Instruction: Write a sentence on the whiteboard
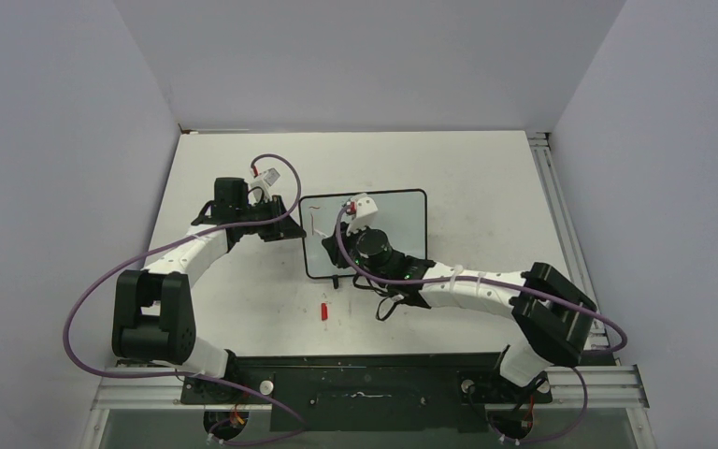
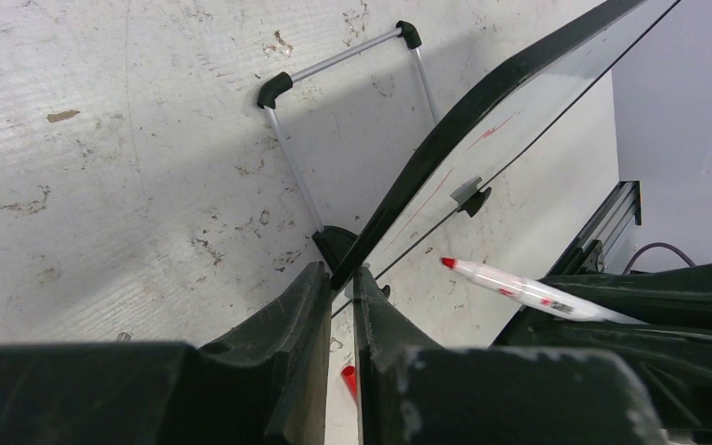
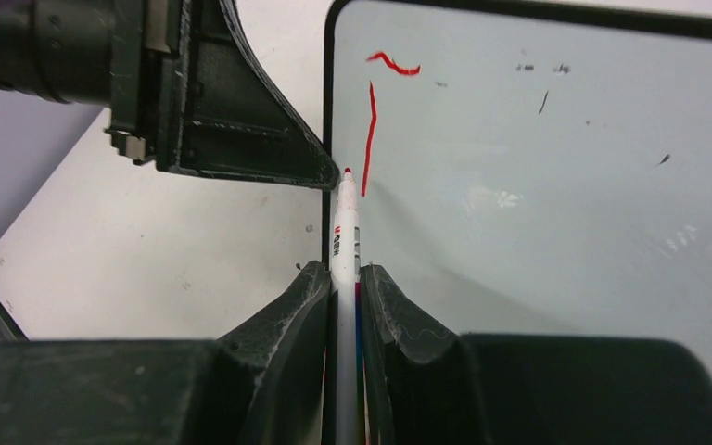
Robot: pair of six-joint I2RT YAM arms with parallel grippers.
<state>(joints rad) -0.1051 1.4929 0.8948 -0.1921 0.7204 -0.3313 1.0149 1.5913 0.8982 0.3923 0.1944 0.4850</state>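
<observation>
Top external view: both claws busy at the whiteboard

From above, the whiteboard (image 1: 365, 234) sits near the middle of the worktop (image 1: 486, 187), long side across, well apart from every edge. The left gripper (image 2: 338, 278) reaches in from the left and is pinched shut on the board's black frame at its left edge; its wrist camera looks along that frame, almost edge-on. On the board's back side a thin wire stand (image 2: 334, 65) with black corner caps lies against the scuffed worktop.

The right gripper (image 3: 343, 278) comes in from the near right and hangs over the board's left half. Its jaws are closed tight on a white marker (image 3: 344, 232) with a red tip, the barrel running straight out between the fingers. The tip lies just beside the board's left frame, at the lower end of a red line; whether it touches the surface I cannot tell.

Of the sentence (image 3: 369, 139) only two red strokes are there: a short squiggle near the board's far left corner and a long, nearly straight line under it. A few small dark specks dot the rest of the board.

A small red cap (image 1: 323, 310) lies on the worktop, between the board's near edge and the arms' bases.
</observation>
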